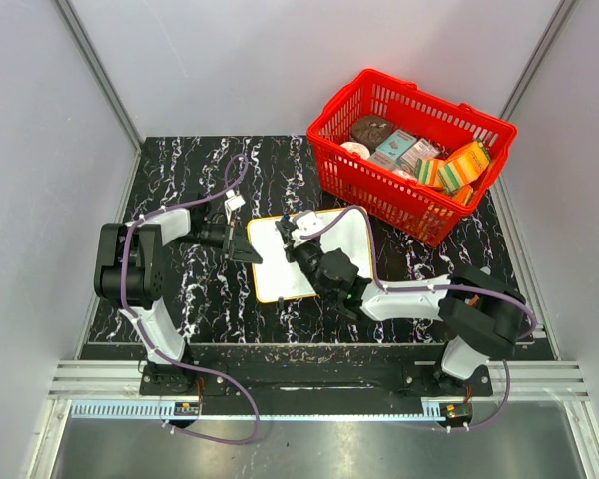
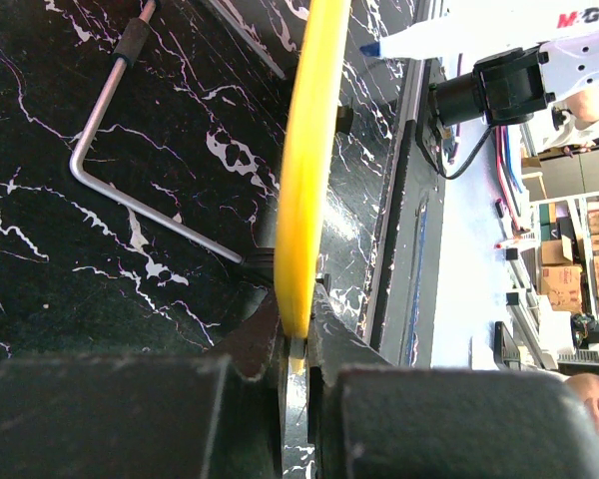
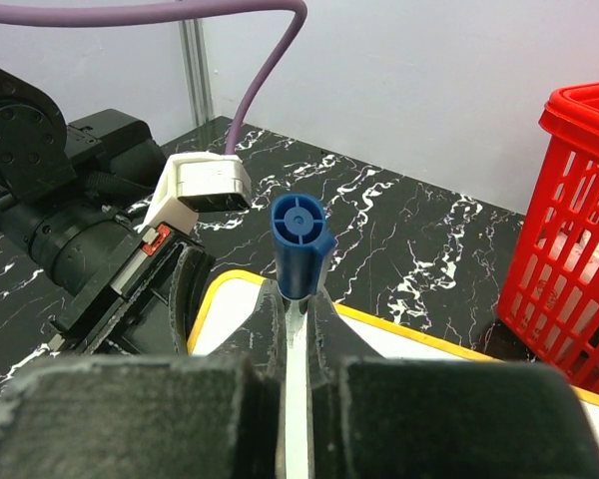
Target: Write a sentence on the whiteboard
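The whiteboard (image 1: 277, 271), white with a yellow rim, is held up over the black marbled table between the arms. My left gripper (image 1: 248, 249) is shut on its left edge; in the left wrist view the yellow rim (image 2: 314, 150) runs edge-on between the fingers of the left gripper (image 2: 298, 321). My right gripper (image 1: 291, 239) hangs over the board's left part, shut on a white marker whose blue end (image 3: 298, 244) sticks out past the right gripper (image 3: 298, 296). The board (image 3: 230, 311) shows beneath it. No blue writing shows on the visible parts of the board; much is hidden by the right arm.
A red basket (image 1: 419, 215) full of packaged goods stands at the back right, also in the right wrist view (image 3: 569, 289). A bent metal rod (image 2: 130, 190) lies on the table beneath the board. The left gripper (image 3: 175, 289) is close in front of the marker.
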### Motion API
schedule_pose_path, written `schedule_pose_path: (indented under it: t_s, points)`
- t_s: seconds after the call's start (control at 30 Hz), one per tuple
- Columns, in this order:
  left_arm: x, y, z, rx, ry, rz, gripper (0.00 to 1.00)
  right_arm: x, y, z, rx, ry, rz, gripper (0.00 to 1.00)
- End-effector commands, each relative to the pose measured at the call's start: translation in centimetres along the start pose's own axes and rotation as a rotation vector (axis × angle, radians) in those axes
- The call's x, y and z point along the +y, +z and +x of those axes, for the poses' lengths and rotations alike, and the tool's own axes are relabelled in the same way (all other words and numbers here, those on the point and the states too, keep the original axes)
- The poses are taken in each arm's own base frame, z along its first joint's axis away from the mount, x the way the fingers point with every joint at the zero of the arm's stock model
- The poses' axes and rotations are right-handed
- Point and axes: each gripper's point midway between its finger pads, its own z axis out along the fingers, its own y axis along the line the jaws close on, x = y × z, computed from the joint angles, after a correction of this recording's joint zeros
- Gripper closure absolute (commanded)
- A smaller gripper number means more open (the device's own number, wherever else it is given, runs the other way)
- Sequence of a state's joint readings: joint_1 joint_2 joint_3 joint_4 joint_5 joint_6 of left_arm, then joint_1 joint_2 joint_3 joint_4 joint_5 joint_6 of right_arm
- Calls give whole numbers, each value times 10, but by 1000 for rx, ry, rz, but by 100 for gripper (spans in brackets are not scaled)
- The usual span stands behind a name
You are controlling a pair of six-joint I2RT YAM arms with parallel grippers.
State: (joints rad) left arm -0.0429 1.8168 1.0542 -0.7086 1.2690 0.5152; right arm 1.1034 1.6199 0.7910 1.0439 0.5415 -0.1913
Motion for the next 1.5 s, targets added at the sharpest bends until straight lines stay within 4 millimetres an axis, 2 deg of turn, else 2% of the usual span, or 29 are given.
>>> schedule_pose_path:
  t_s: [0.0,0.73,1.0,1.47]
  points:
    - [23,-1,9,74,57,-109,100,-2,9,-22,-78,31,48,100]
    - [22,-1,8,75,58,-99,100,19,9,-1,-31,54,-47,100]
    - [22,-1,9,77,58,-100,100,19,3,13,23,73,-55,100]
    - [22,-1,9,77,55,-100,100,6,-9,20,56,77,-18,100]
